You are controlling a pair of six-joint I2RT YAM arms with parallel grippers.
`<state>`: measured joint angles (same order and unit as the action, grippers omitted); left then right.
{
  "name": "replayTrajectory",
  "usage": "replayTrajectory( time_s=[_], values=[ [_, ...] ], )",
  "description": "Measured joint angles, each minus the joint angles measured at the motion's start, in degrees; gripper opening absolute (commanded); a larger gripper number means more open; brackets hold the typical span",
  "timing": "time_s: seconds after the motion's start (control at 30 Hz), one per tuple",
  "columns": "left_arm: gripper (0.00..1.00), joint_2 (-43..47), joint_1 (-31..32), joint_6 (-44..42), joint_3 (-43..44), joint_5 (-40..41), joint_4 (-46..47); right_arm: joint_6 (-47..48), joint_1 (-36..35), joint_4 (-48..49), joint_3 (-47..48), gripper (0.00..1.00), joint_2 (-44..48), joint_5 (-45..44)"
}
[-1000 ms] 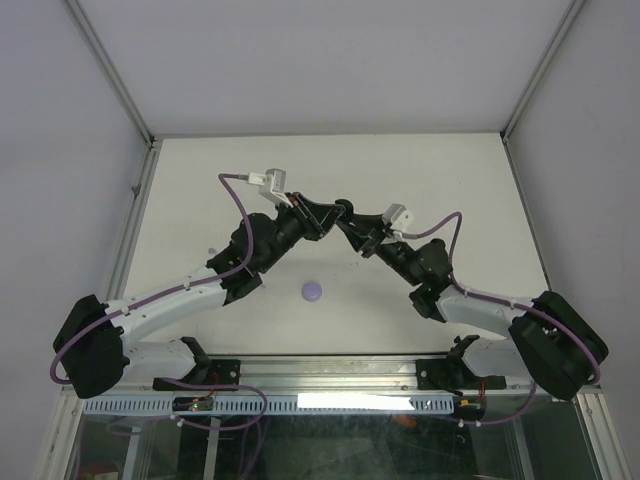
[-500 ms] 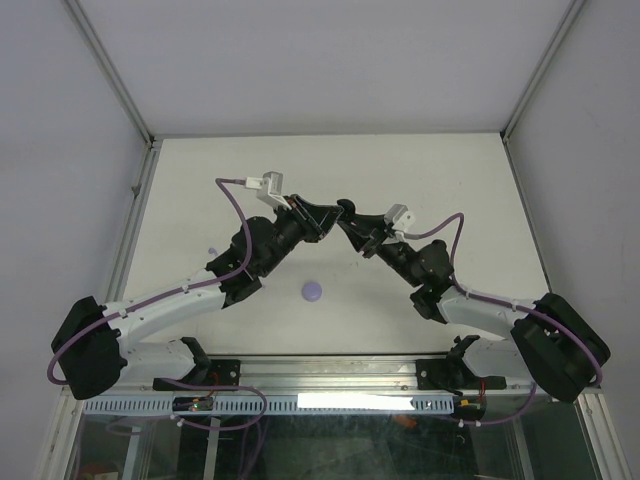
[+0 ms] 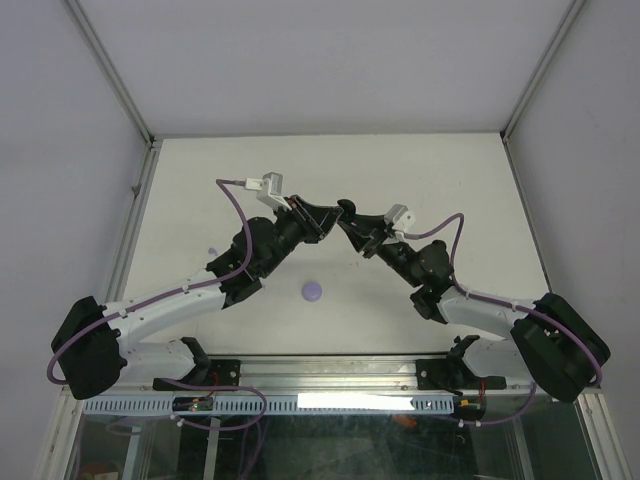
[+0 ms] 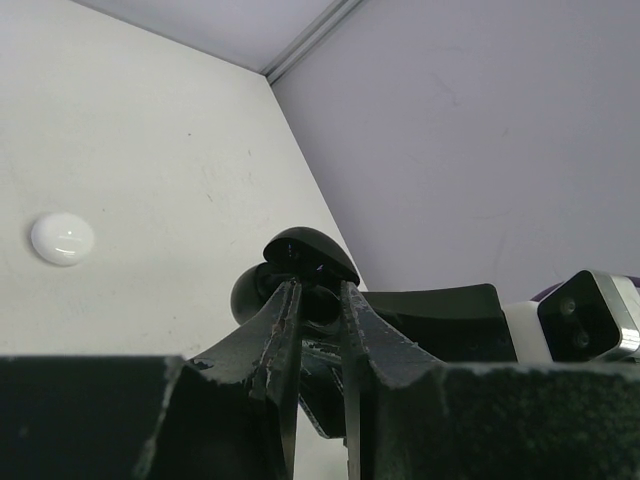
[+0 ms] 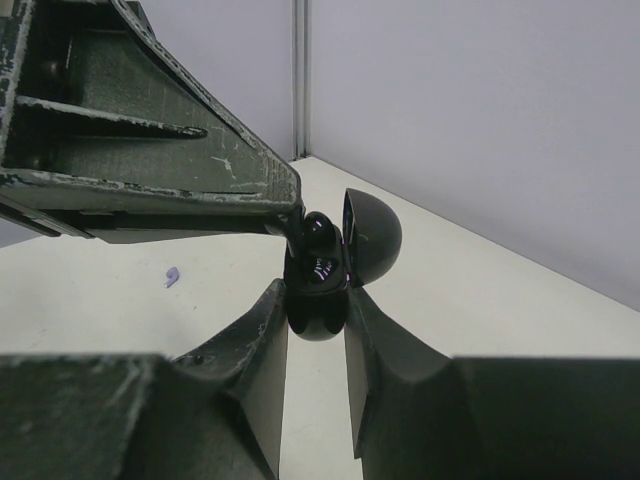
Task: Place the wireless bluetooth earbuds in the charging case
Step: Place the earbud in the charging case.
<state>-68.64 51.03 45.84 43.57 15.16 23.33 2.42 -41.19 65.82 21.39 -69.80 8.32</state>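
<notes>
My right gripper (image 5: 315, 295) is shut on the lower half of a black charging case (image 5: 318, 318), held above the table with its domed lid (image 5: 375, 235) open. My left gripper (image 4: 312, 290) is shut on a black earbud (image 4: 319, 304). Its tip reaches in from the upper left of the right wrist view and holds the earbud (image 5: 320, 235) in the case's opening. In the top view the left gripper (image 3: 325, 218) and the right gripper (image 3: 352, 224) meet at mid-table. A tiny lavender earbud (image 5: 171, 277) lies on the table.
A round lavender case (image 3: 312, 291) lies on the white table (image 3: 420, 170) in front of the grippers. A round white case (image 4: 62, 238) lies on the table in the left wrist view. Grey walls and metal rails (image 3: 130, 230) bound the table.
Both grippers held nearly still while joined at the case. Both grips stay the same.
</notes>
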Motion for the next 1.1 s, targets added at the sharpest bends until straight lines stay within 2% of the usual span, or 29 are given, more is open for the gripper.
replayTrajectory(
  time_s=[0.23, 0.53, 0.73, 1.1],
  values=[
    [0.24, 0.00, 0.00, 0.00, 0.00, 0.28, -1.11, -0.35, 0.00, -0.02, -0.22, 0.00, 0.00, -0.07],
    [0.36, 0.31, 0.00, -0.22, 0.00, 1.25, -2.54, -0.57, 0.00, 0.33, -0.28, 0.00, 0.00, -0.61],
    [0.40, 0.76, 0.00, -1.53, 0.00, 0.83, -3.15, -0.61, 0.00, 0.66, -0.31, 0.00, 0.00, -0.59],
    [0.39, 0.96, 0.00, -5.75, 0.35, -5.29, -4.00, -0.79, 0.00, 1.53, -0.31, 0.00, 0.00, -0.61]
  ],
)
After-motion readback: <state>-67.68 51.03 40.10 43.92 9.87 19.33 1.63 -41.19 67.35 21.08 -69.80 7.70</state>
